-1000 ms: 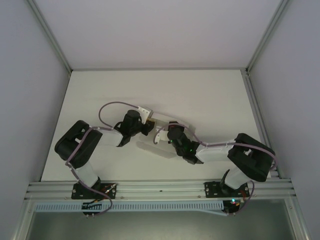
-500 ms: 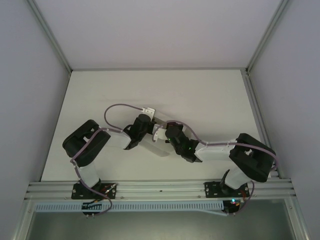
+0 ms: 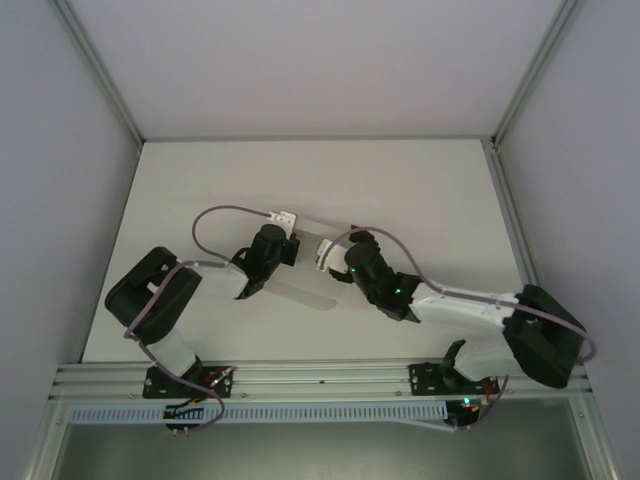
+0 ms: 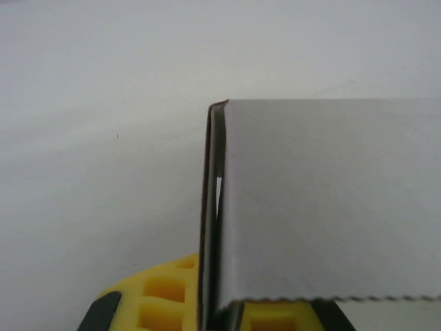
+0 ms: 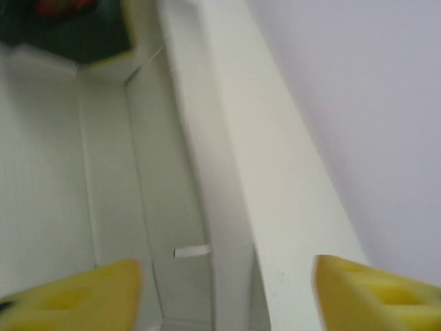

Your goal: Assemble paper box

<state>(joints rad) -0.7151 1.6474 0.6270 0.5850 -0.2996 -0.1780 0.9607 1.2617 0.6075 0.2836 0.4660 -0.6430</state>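
Note:
The paper box (image 3: 305, 290) is a pale paperboard sheet lying partly folded at the table's middle, between the two arms. My left gripper (image 3: 282, 258) is shut on it. In the left wrist view, a folded wall and a flat panel of the paper box (image 4: 331, 200) run up from between the yellow pads (image 4: 162, 289), pinched at my left gripper (image 4: 220, 310). My right gripper (image 3: 328, 262) stands close on the box's right side. In the right wrist view its jaws (image 5: 224, 289) are wide open, with creased panels of the paper box (image 5: 234, 172) between and beyond the yellow fingertips (image 5: 69, 293).
The white table (image 3: 420, 190) is bounded by grey walls left and right and by an aluminium rail (image 3: 320, 378) at the near edge, where both arm bases are bolted. Cables loop above each wrist.
My right gripper has opened and let go of the box, and its arm has stretched out lower to the right. My left gripper closed on the box and shifted slightly left.

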